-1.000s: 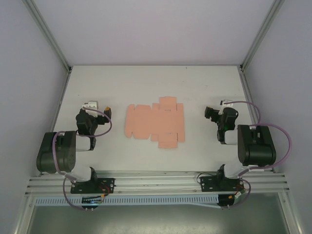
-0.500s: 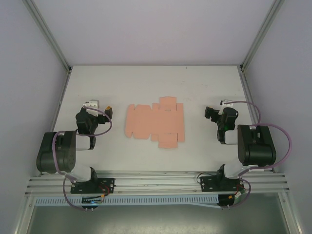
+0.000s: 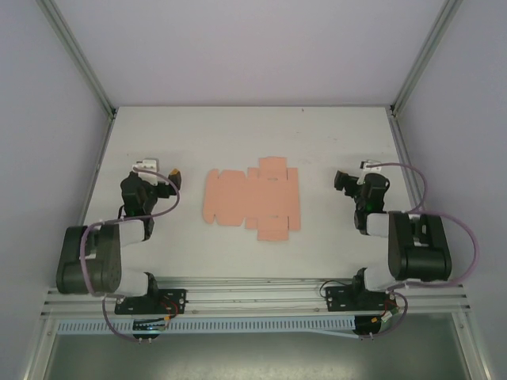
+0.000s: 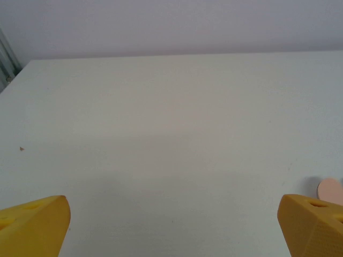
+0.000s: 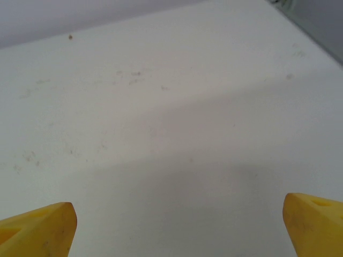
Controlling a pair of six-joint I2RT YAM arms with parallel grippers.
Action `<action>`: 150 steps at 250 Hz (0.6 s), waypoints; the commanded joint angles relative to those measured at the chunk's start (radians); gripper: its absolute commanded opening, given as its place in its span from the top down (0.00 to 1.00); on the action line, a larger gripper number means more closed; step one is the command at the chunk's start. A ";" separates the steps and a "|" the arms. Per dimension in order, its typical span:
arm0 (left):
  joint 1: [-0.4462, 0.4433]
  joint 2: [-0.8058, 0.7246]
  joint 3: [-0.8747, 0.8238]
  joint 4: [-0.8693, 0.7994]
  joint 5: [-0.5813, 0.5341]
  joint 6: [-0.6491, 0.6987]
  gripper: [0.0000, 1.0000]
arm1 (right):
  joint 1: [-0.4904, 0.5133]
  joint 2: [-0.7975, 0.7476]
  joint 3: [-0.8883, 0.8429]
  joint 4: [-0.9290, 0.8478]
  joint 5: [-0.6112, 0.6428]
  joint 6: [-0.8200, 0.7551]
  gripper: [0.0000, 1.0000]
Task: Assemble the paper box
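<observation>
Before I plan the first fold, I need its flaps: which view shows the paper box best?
Top external: the whole paper box lies flat and unfolded, every flap visible. The left wrist view catches one pink corner.

Paper box (image 3: 253, 199) lies on the table (image 3: 238, 134) (centrally).

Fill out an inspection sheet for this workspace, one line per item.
Surface: white table, faint scuff marks in the right wrist view.
Job's things: paper box, a salmon-pink die-cut sheet lying flat and unfolded at mid-table between the arms, touched by neither gripper.
Clutter: nothing seen.
Grippers: left gripper open, empty, left of the sheet; right gripper open, empty, right of it.
Cables: purple cables loop along both arms, clear of the sheet.
Surroundings: plain pale walls on three sides; metal rails at the near edge.
</observation>
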 commanded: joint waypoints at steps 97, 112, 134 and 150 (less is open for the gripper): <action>-0.089 -0.076 0.255 -0.678 0.228 -0.463 0.01 | 0.296 -0.203 0.380 -0.890 0.052 0.437 0.19; -0.124 -0.037 0.267 -0.687 0.290 -0.493 0.01 | 0.343 -0.147 0.402 -0.900 -0.038 0.463 0.24; -0.140 0.034 0.292 -0.697 0.413 -0.553 0.01 | 0.433 -0.041 0.443 -0.900 -0.078 0.482 0.32; -0.146 0.078 0.315 -0.721 0.458 -0.564 0.01 | 0.462 0.050 0.487 -0.920 -0.127 0.497 0.43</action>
